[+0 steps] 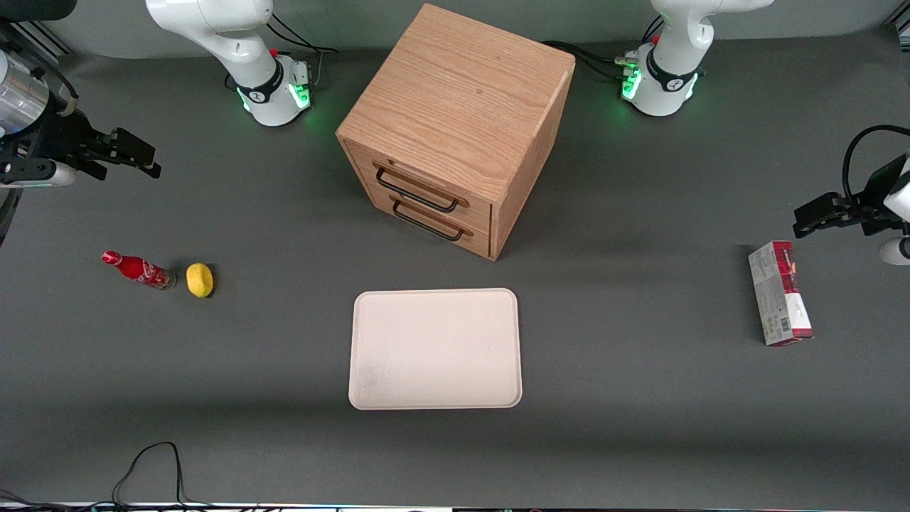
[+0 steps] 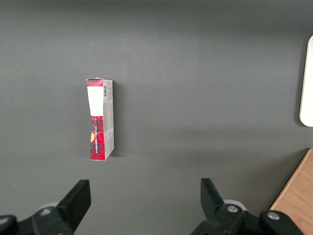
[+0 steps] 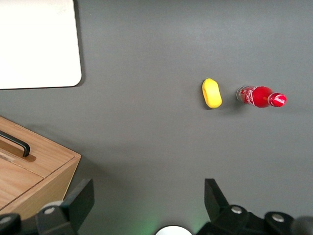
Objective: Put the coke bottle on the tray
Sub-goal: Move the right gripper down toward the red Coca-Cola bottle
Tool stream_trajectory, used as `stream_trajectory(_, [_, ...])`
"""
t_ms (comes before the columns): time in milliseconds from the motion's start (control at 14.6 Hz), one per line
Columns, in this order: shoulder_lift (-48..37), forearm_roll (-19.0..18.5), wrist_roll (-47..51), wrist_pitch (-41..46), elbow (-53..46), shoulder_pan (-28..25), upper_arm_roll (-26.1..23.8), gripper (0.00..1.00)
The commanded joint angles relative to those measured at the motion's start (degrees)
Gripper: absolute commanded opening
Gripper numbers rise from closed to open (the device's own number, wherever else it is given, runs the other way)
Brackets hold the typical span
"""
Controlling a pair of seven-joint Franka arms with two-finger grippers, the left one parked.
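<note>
The coke bottle [image 1: 138, 269] is a small red bottle with a red cap and silvery base, lying on its side on the dark table toward the working arm's end; it also shows in the right wrist view [image 3: 261, 96]. The tray [image 1: 435, 349] is a flat cream rectangle with a low rim, near the front camera at mid-table, with nothing on it; its corner shows in the right wrist view [image 3: 39, 44]. My right gripper [image 1: 135, 158] hangs high above the table, farther from the front camera than the bottle, open and empty. It shows in the right wrist view [image 3: 146, 200].
A yellow lemon [image 1: 200, 279] lies beside the bottle's base, toward the tray. A wooden drawer cabinet [image 1: 455, 128] with two black handles stands farther from the camera than the tray. A red-and-grey carton [image 1: 780, 293] lies toward the parked arm's end.
</note>
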State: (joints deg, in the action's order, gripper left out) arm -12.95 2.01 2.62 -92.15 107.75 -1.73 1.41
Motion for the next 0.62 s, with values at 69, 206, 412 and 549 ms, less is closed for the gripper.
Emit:
stream_trajectory(69, [0.9, -1.3, 2.2, 0.8, -1.6, 0.7, -1.0, 1.0])
stream_trajectory(206, [1.2, -1.4, 2.1, 0.7, -1.7, 0.8, -0.8, 1.0])
stream_trajectory(412, [2.7, -4.8, -1.4, -0.6, -1.6, 1.6, 1.1, 1.0])
stream_trajectory(549, [4.8, -5.6, -6.6, -3.5, -1.5, 1.3, 5.2, 1.0])
